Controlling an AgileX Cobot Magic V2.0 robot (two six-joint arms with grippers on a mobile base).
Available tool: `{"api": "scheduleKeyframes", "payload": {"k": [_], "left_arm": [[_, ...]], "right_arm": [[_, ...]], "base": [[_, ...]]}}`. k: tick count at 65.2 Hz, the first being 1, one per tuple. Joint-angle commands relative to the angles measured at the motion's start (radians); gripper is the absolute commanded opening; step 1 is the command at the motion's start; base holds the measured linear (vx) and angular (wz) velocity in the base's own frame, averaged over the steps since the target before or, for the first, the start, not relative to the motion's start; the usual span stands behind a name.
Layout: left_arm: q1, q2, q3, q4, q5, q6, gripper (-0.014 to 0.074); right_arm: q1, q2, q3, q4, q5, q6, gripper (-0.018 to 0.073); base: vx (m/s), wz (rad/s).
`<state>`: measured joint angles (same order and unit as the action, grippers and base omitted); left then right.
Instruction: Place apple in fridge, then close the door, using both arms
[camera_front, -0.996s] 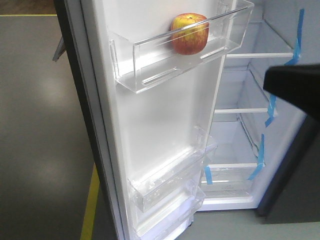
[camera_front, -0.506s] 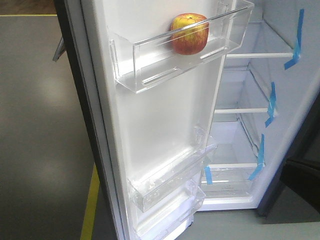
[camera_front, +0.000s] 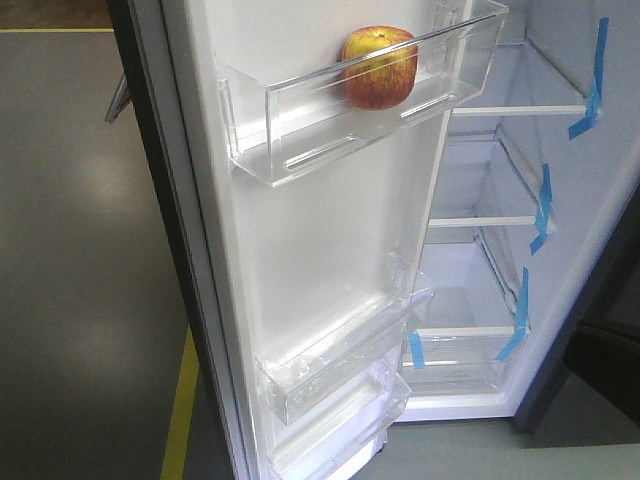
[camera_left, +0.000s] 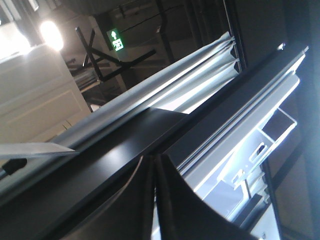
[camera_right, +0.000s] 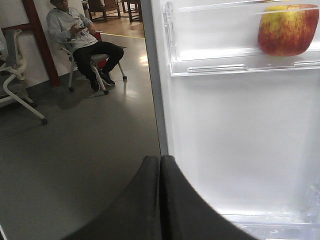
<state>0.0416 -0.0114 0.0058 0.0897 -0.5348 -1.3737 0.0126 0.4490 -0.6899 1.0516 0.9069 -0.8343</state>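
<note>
The red and yellow apple (camera_front: 379, 67) rests in the upper clear bin (camera_front: 300, 140) of the open door (camera_front: 330, 260); the right wrist view shows the apple (camera_right: 288, 29) at top right. Behind the door the white inside of the fridge (camera_front: 590, 190) shows glass shelves and blue tape strips. My right gripper (camera_right: 160, 159) is shut and empty, low in front of the door's outer edge, well below the apple. My left gripper (camera_left: 154, 158) is shut and empty, its tips close to the door's dark edge (camera_left: 120, 150). Only my right arm appears in the front view.
Grey floor (camera_front: 90, 250) with a yellow line (camera_front: 180, 410) lies left of the door. Two lower clear bins (camera_front: 340, 370) hang on the door lining. A seated person (camera_right: 80, 35) and office chairs (camera_right: 15, 85) are across the room.
A black arm that crossed the right of the front view one second ago has dropped to its lower right edge. The apple and the door have not moved.
</note>
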Motion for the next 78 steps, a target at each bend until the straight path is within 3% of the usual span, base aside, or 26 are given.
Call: {"api": "scheduleKeyframes", "payload": {"k": [1,12,27,39,50,60,68,78], "left_arm": [[-0.006,0.008,-0.110,-0.008,0.002,-0.018,-0.0006],[-0.006,0.137,-0.326,0.055,0.093,-0.018,-0.0006],[-0.006,0.488,-0.663,0.171,0.087,-0.030,-0.0006],[-0.006,0.795,-0.922,0.246,0.003,-0.035,-0.0006],[-0.006,1.030,-1.127,0.370,-0.017,-0.204,0.0022],[-0.006,1.199,-1.260,0.547,-0.044,-0.410,0.0148],[-0.006,1.291,-1.329,0.594,-0.066,-0.532,0.0308],[-0.006,1.408,-1.393,0.593,-0.122,-0.558,0.0452]], "right_arm": [[-0.001,0.008,-0.024,0.043,-0.042,0.002,-0.0005],[-0.001,0.008,-0.024,0.043,-0.042,0.002,-0.0005],[-0.001,0.008,-0.024,0.044,-0.047,0.002,-0.0005],[-0.001,0.008,-0.024,0.044,-0.057,0.001,-0.0005],[-0.001,0.008,-0.024,0.044,-0.094,0.001,-0.0005],[-0.001,0.008,-0.024,0.044,-0.104,0.001,-0.0005],[-0.001,0.008,-0.024,0.045,-0.104,0.002,-0.0005],[-0.001,0.008,-0.024,0.081,-0.096,0.002,-0.0005]], "base": [[0.00,0.00],[0.00,0.00],[0.00,0.00],[0.00,0.00],[0.00,0.00],[0.00,0.00],[0.00,0.00],[0.00,0.00]]}}
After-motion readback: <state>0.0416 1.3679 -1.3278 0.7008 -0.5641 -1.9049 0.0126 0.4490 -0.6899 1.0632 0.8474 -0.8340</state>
